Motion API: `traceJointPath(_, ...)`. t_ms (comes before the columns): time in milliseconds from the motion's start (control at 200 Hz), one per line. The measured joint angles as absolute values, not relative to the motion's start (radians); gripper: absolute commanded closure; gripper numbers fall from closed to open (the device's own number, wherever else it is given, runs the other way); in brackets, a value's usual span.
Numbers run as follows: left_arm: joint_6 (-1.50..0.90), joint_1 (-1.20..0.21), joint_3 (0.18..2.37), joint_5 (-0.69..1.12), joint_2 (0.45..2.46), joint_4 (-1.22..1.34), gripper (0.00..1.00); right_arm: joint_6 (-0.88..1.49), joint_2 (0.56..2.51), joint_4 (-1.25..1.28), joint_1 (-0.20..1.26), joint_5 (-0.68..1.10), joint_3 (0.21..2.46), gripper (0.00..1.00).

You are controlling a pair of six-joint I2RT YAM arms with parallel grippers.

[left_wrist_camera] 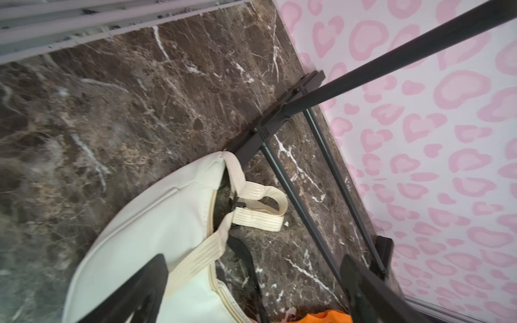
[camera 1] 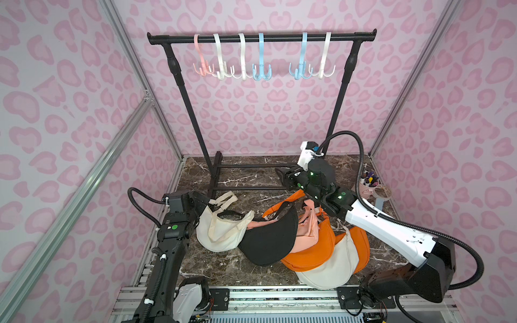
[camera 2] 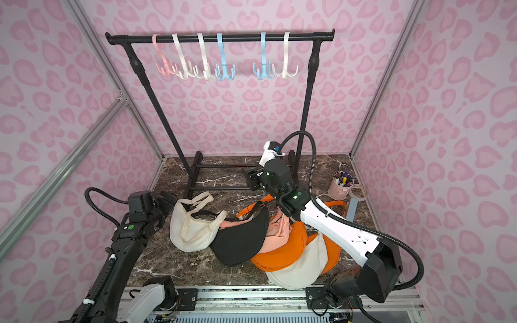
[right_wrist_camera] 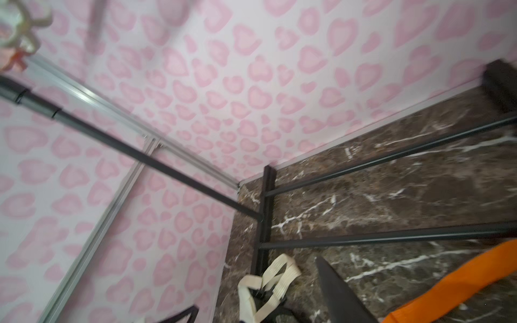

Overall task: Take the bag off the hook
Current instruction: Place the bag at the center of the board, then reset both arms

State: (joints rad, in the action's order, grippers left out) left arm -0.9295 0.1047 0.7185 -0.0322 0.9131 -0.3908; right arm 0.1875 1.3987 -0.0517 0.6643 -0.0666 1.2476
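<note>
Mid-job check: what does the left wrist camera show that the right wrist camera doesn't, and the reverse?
Only left wrist: the cream bag lying on the marble table, with the left end effector open above it, holding nothing. Only right wrist: a blurred hook. Both: the cream strap, the rack base bars and the pink wall.
</note>
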Motion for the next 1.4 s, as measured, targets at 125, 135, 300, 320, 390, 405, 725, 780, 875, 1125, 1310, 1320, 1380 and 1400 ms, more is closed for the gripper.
traceJointPath(125,-0.826,0.105,0.66,-0.16,0.869,-0.319,0.04,0.254,1.349,-0.064,0.422,-0.163,1.072,0.39)
traceJointPath(135,-0.814,0.105,0.652,-0.173,0.867,-0.305,0.04,0.257,1.348,-0.066,0.403,-0.17,1.055,0.39)
traceJointPath(300,-0.627,0.105,0.515,-0.347,0.931,-0.062,0.04,0.197,1.354,-0.023,0.202,-0.274,0.834,0.35)
traceJointPath(320,-0.608,0.105,0.499,-0.359,0.941,-0.028,0.04,0.182,1.358,0.007,0.183,-0.285,0.806,0.35)
traceJointPath(390,-0.534,0.105,0.435,-0.388,0.974,0.114,0.04,0.138,1.377,0.115,0.126,-0.302,0.704,0.35)
traceJointPath(405,-0.518,0.105,0.42,-0.389,0.979,0.144,0.04,0.131,1.381,0.134,0.116,-0.301,0.683,0.35)
traceJointPath(725,-0.262,0.105,0.153,-0.281,1.148,0.781,0.04,0.035,1.542,0.837,0.01,-0.099,0.287,0.29)
traceJointPath(780,-0.25,0.105,0.138,-0.253,1.217,0.879,0.03,0.039,1.544,0.916,-0.006,-0.089,0.273,0.24)
traceJointPath(875,-0.22,0.102,0.135,-0.196,1.362,1.034,0.03,0.058,1.539,0.942,-0.021,-0.09,0.308,0.02)
traceJointPath(1125,-0.159,0.055,0.2,-0.151,1.456,1.147,0.03,0.06,1.532,0.973,-0.014,-0.082,0.325,0.01)
traceJointPath(1310,-0.12,-0.017,0.295,-0.244,1.473,1.07,0.03,0.054,1.532,0.961,0.003,-0.093,0.34,0.01)
traceJointPath(1320,-0.12,-0.017,0.295,-0.248,1.474,1.066,0.03,0.052,1.532,0.959,0.005,-0.094,0.34,0.01)
traceJointPath(1380,-0.112,-0.016,0.295,-0.272,1.474,1.044,0.03,0.049,1.532,0.952,0.006,-0.098,0.34,0.01)
traceJointPath(1400,-0.112,-0.017,0.295,-0.273,1.474,1.04,0.03,0.049,1.532,0.951,0.006,-0.098,0.34,0.01)
